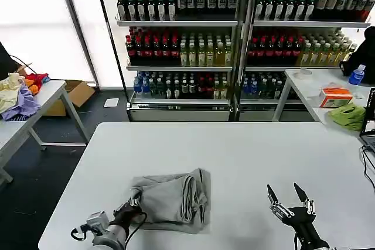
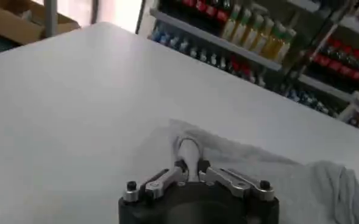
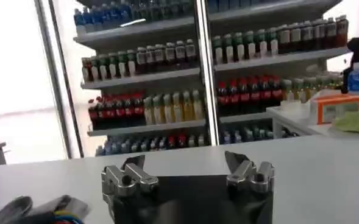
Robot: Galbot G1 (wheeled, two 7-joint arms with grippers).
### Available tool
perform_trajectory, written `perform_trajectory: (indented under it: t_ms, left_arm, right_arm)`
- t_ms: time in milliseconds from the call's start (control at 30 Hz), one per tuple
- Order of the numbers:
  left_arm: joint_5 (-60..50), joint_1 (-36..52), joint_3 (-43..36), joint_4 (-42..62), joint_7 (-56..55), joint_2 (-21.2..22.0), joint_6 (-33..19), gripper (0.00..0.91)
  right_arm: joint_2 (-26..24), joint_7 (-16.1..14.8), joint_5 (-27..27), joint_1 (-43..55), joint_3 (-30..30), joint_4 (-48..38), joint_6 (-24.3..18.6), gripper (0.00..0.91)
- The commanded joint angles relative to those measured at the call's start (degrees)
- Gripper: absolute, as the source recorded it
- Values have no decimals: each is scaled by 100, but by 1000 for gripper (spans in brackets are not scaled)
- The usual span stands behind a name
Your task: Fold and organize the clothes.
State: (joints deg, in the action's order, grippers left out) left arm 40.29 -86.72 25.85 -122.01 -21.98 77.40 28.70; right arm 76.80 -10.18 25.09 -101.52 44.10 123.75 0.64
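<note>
Looking down from the head camera, a white worktop [image 1: 234, 156] fills the lower part of the scene, with a grey shirt [image 1: 173, 200] lying in a loosely folded, rumpled bundle near its front edge, left of centre. The left gripper [image 1: 132, 206] sits at the bundle's front left corner, its jaws closed together on the edge of the fabric. The left wrist view brings this contact close: the left gripper [image 2: 191, 167] has its two metal fingers [image 2: 164, 179] drawn in to meet at the middle, pinching a raised fold of the grey shirt [image 2: 277, 170], while the rest of the cloth spreads flat over the white worktop [image 2: 75, 103] beyond. The head view cannot show that pinch so plainly, since the arm covers part of it. The right gripper [image 1: 287, 194] hovers over bare worktop well to the right of the shirt, touching nothing, its dark pointed jaws standing apart in a V. In the right wrist view the right gripper [image 3: 185, 164] again shows its jaws spread wide with only air between them, and past them stand the drink shelves [image 3: 228, 79]. The head view shows these drink shelves [image 1: 234, 33] as tall racks of bottles behind the worktop, a side table on the left carrying a heap of coloured garments [image 1: 20, 95], and another on the right carrying a lime-green cloth [image 1: 348, 115] and an orange box [image 1: 335, 96].
</note>
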Motion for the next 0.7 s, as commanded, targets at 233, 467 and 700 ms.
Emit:
perform_trajectory:
  t_ms: [233, 467, 700]
  left_arm:
    - [2179, -98, 3158, -600, -10, -1241, 225, 40]
    - [2533, -111, 3787, -604, -57, -2081, 320, 40]
    - [2382, 139, 3307, -1067, -282, -1918, 431, 40]
  right_arm:
    - [-67, 13, 31, 61, -42, -27, -13, 907]
    - [-75, 14, 34, 43, -95, 6, -19, 907]
    - [-41, 54, 20, -63, -121, 61, -61, 907]
